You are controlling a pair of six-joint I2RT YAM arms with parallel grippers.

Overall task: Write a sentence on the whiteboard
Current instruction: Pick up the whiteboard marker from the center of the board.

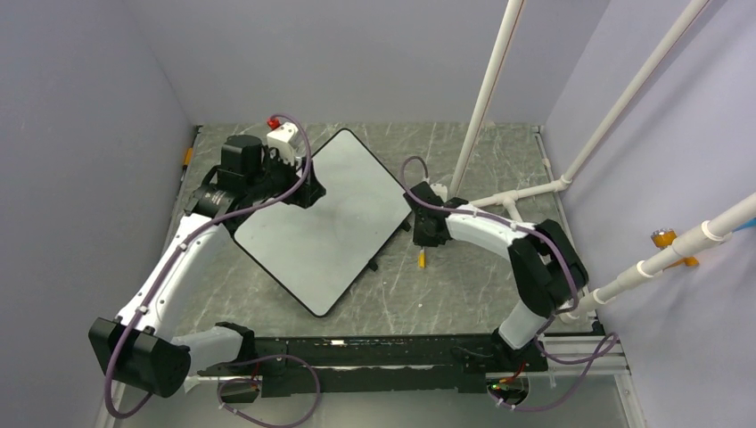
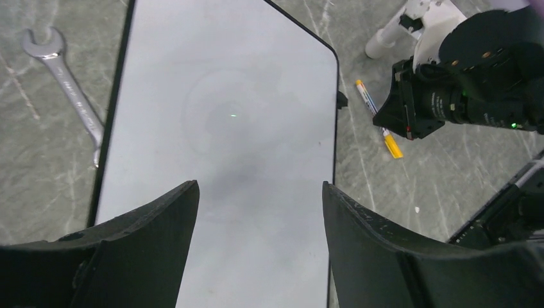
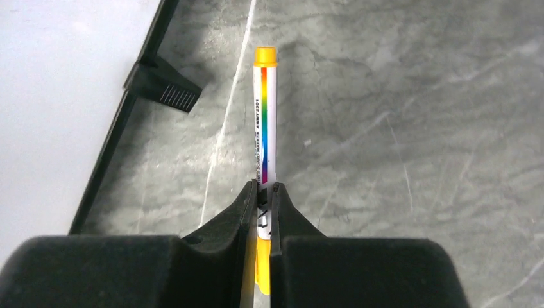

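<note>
The whiteboard (image 1: 316, 223) lies flat on the grey marbled table (image 1: 464, 294), turned so that its corners point away from and toward the arm bases. It is a large white rectangle with a thin black frame and rounded corners. Its face shows an even pale white. In the left wrist view it carries a faint round smudge near the middle and a tiny green speck of light. A small black tab (image 3: 160, 86) sticks out from the frame on the board's right edge.

Just beside that right edge, apart from the frame, is the marker (image 3: 263, 122). It is slim, with a white barrel, a rainbow stripe and black print along it, and orange-yellow ends. The right gripper (image 3: 263, 186) is clamped on the barrel, both fingers pressed against its sides near the end closest to the wrist camera. The far end points along the board's edge. Whether the marker rests on the table or is lifted off it I cannot tell.

The left gripper (image 2: 260, 189) hangs over the whiteboard near its far left edge, jaws spread wide with nothing between them but the board's white face below. A steel wrench (image 2: 64, 83) lies on the table just off the opposite long edge from the marker.
</note>
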